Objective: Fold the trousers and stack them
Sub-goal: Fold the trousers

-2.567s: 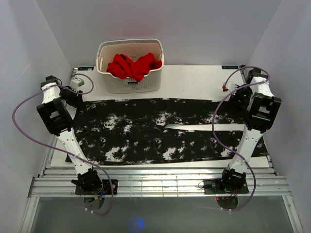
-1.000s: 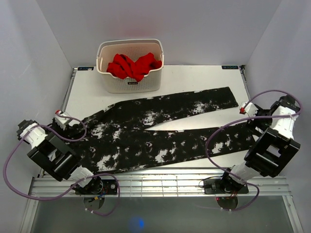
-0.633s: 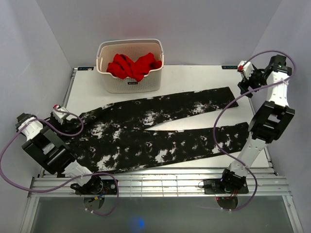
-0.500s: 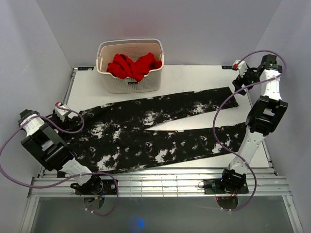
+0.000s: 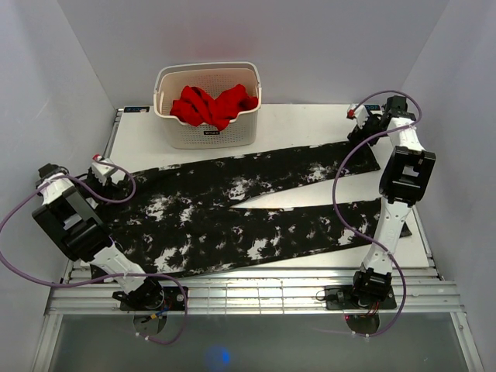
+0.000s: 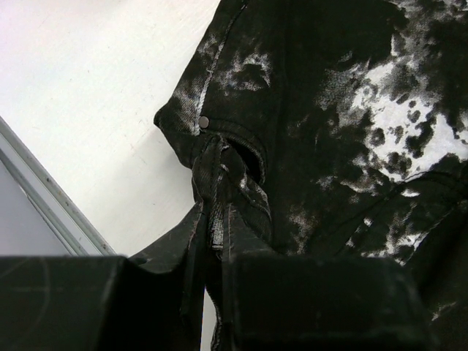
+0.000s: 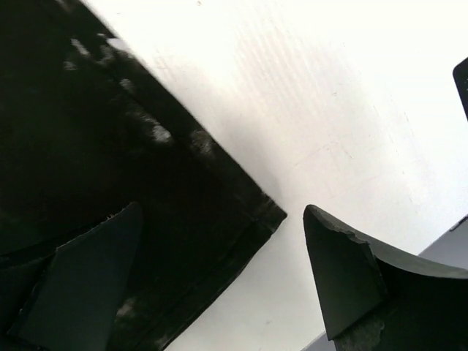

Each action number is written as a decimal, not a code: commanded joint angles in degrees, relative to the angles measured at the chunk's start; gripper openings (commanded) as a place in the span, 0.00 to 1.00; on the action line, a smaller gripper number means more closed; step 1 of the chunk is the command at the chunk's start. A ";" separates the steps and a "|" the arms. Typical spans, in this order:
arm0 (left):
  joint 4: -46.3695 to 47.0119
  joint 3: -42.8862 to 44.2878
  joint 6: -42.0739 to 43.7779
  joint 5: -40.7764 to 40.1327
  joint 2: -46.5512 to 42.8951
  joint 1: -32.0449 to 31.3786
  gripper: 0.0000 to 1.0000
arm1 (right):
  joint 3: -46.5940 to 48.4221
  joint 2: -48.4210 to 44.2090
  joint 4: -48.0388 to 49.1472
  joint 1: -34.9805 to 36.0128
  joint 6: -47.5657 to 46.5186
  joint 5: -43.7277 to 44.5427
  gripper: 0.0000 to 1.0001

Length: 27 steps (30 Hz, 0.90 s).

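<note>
The black, white-speckled trousers (image 5: 248,205) lie spread across the table, waist at the left, both legs running right and split apart. My left gripper (image 5: 108,180) is shut on the waistband corner (image 6: 216,172) at the trousers' far-left edge; the fabric bunches between its fingers (image 6: 241,248). My right gripper (image 5: 363,124) is open above the far leg's hem corner (image 7: 267,212) at the back right. One finger (image 7: 95,278) is over the fabric and the other finger (image 7: 344,263) is over bare table. It holds nothing.
A white basket (image 5: 208,133) with a bright red garment (image 5: 213,105) stands at the back, left of centre. The table's left rail (image 6: 44,190) runs close beside the left gripper. Grey walls enclose both sides.
Both arms swung out. The trousers now lie slanted, legs apart. The left gripper closed on the waistband corner. The right gripper went to the far hem.
</note>
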 commanded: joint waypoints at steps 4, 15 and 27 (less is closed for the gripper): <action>0.37 2.73 -2.70 1.16 0.81 -0.45 0.00 | 8.65 8.52 -2.31 0.49 1.24 0.93 0.91; 0.28 8.00 -4.55 0.81 3.71 -1.06 0.00 | 5.68 12.23 -25.60 -0.12 -7.73 11.74 0.48; 2.47 8.27 -7.71 -1.04 5.99 -4.66 0.00 | 1.27 2.74 -27.11 -6.80 -9.76 8.59 0.08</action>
